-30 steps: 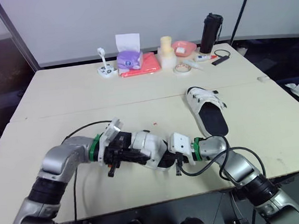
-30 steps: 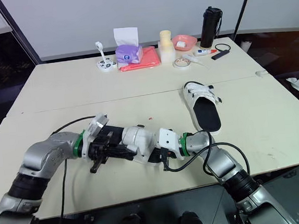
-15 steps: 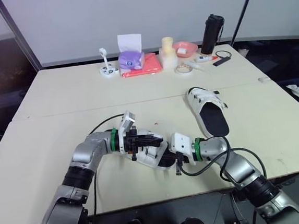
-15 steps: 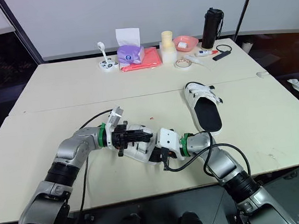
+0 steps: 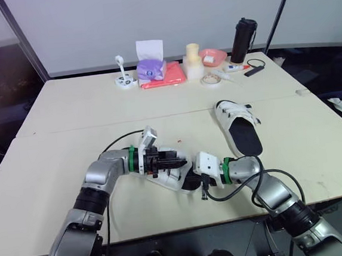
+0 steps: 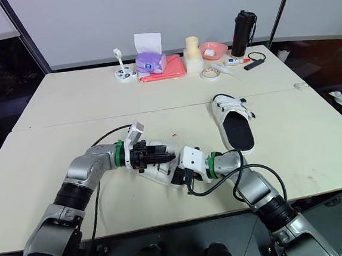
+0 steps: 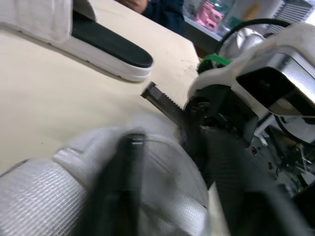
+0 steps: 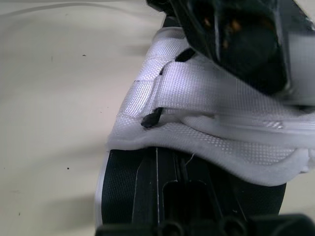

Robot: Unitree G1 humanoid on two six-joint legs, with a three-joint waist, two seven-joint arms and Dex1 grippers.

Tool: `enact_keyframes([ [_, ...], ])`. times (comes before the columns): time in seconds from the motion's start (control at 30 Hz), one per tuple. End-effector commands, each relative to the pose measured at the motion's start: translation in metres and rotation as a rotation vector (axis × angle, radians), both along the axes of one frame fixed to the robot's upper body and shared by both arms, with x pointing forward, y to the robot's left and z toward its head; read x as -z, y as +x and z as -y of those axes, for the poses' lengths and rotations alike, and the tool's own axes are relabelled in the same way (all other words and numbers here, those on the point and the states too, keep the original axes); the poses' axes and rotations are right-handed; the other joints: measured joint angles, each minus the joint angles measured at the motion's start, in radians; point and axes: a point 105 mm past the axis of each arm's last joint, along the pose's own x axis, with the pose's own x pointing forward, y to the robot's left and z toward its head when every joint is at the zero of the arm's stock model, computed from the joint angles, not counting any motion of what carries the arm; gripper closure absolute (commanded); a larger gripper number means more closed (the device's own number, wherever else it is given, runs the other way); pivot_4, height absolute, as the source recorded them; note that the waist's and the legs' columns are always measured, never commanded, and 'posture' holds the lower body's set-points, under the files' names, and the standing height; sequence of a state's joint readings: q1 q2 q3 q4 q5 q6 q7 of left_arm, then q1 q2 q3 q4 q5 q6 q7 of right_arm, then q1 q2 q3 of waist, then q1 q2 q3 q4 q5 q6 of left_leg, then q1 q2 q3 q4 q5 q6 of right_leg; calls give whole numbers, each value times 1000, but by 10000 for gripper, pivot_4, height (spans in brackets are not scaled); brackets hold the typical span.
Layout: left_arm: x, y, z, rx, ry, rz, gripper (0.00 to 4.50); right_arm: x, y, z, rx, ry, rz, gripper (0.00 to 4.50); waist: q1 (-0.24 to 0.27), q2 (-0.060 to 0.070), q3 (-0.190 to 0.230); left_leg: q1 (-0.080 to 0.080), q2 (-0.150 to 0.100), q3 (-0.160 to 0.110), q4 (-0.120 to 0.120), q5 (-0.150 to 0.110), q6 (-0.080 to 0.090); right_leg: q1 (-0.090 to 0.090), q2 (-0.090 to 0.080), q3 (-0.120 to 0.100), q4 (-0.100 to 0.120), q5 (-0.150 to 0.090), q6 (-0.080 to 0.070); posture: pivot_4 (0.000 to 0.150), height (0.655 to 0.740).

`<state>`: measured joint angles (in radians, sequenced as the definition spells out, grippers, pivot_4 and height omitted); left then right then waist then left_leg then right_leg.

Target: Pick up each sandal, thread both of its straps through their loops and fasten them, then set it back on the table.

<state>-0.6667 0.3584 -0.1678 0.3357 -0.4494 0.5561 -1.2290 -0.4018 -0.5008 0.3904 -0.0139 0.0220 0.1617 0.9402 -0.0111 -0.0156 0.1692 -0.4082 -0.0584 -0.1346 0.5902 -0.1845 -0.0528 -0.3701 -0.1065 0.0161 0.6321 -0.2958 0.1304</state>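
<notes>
Left gripper point(image 5: 177, 160) is found laid over the white upper of the near sandal point(image 5: 168, 177), whereas in the pictures from a second ago it is seen lower, at the sandal's left end, with the forearm stretched along the table point(image 5: 70, 143). Half a second ago it is already brought round onto the upper, and little further shift is seen between then and now, so the approach is judged finished and strap work about to begin. It is being opened rather than pinching anything, though its wrist view is blurred. The right gripper point(image 5: 190, 179) is kept at the sandal's other end, unchanged across the pictures, and is judged to be steadying the shoe; whether it is clamped cannot be told. The sandal itself is not moved: it is held near the front edge of the table, between the two grippers, and whether it is lifted clear of the surface cannot be made out. In the right wrist view a white strap point(image 8: 221, 93) is shown lying across the upper beside a small black loop point(image 8: 151, 118). The second sandal point(image 5: 238, 125) is left untouched, well apart toward the right.
</notes>
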Motion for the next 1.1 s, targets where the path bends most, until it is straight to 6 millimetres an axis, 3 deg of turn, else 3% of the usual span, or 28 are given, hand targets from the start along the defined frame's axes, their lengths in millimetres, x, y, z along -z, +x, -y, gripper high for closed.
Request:
enact_keyframes([
  [0.03, -5, 4, -1, -49, -4, 3, 6164, 37, -5, 16, 44, -113, -110, 45000, 0, 0, 0, 0, 0, 0, 0, 0, 0, 0, 0, 0, 0, 0, 0, 1500, 7400],
  [0.07, -4, 3, 1, -49, -8, -1, 1166, 36, -5, 16, 45, -114, -110, 45000, 1, 0, 0, 0, 0, 0, 0, 0, 0, 0, 0, 0, 0, 0, 0, 1500, 7400],
  [0.1, -4, 3, 2, -50, -12, -4, 519, 36, -4, 16, 46, -114, -109, 45000, 1, 0, -1, 0, 0, 0, 0, 0, 0, 1, 0, 0, 0, 0, 0, 1500, 7400],
  [0.4, -3, 14, 12, -108, 32, 92, 519, 36, -3, 17, 49, -115, -106, 45000, 3, 0, -1, 1, 0, -1, 1, 0, 0, 2, 0, 0, 0, 0, -1, 1500, 7400],
  [0.57, -34, 47, 7, -256, -19, 189, 519, 36, -3, 17, 49, -114, -106, 45000, 5, -1, -1, 1, 0, -2, 3, 0, 0, 2, 1, -1, 0, 1, -1, 1500, 7400],
  [0.8, -72, 68, -19, -295, 5, 292, 519, 35, -3, 15, 48, -111, -103, 45000, -3, -1, -1, -1, -1, 0, 0, 0, 0, -1, 1, -1, 0, 1, 3, 1500, 7400],
  [1.1, -42, 40, -85, -109, 247, 470, 519, 27, -2, 15, 42, -104, -78, 45000, -2, 0, 0, -1, 0, 0, -1, 0, 0, -1, 2, 0, 0, 1, 2, 1500, 7400],
])
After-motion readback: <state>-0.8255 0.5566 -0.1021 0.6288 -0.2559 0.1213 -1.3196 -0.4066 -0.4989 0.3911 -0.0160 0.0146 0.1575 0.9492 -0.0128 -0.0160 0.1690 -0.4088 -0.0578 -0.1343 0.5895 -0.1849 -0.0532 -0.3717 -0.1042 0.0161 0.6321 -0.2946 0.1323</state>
